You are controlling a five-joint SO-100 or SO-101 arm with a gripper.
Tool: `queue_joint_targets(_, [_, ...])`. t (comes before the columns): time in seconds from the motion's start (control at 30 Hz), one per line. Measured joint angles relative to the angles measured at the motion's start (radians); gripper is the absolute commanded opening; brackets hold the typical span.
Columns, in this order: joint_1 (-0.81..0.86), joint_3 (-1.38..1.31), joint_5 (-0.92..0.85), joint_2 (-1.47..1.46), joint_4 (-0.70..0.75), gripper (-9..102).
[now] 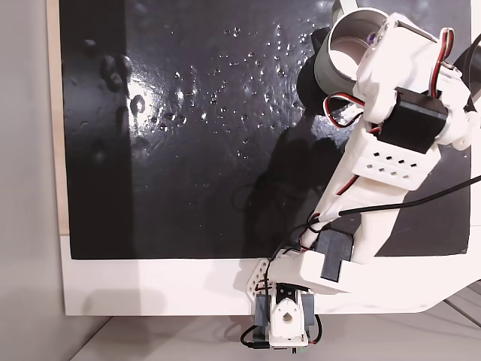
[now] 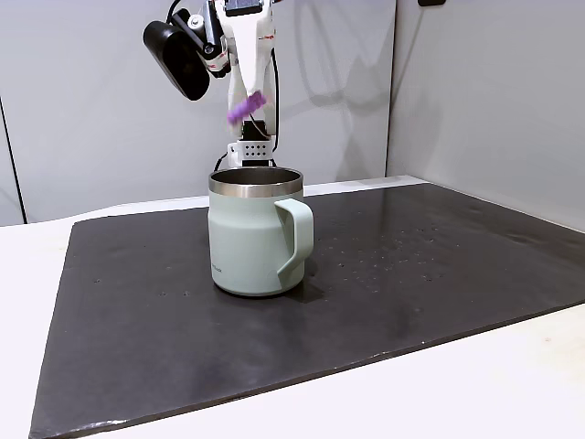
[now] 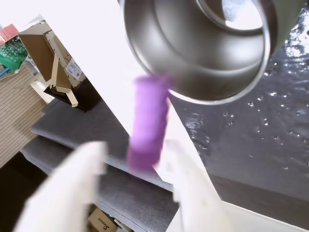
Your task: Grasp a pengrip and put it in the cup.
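- While we are hanging above the cup (image 2: 254, 242), our end effector (image 3: 140, 169) is showing parted fingers, and whether they are pinching the pengrip (image 3: 147, 123) we cannot tell from the blur.
- We are seeing the pengrip (image 2: 245, 107) tilted in the air, just below the fingertips and directly above the cup's steel rim.
- We are viewing the cup (image 1: 342, 56) standing upright on the dark mat (image 2: 411, 274) covering the white surface (image 2: 439, 389), handle toward the camera.

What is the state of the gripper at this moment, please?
Gripper: open, with the pengrip blurred between the fingers above the cup; whether a finger touches it cannot be told.
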Motion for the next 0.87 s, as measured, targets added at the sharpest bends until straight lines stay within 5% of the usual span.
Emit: queue_joint_targets(0.87, [-0.026,-0.069,0.003,-0.020,0.064,32])
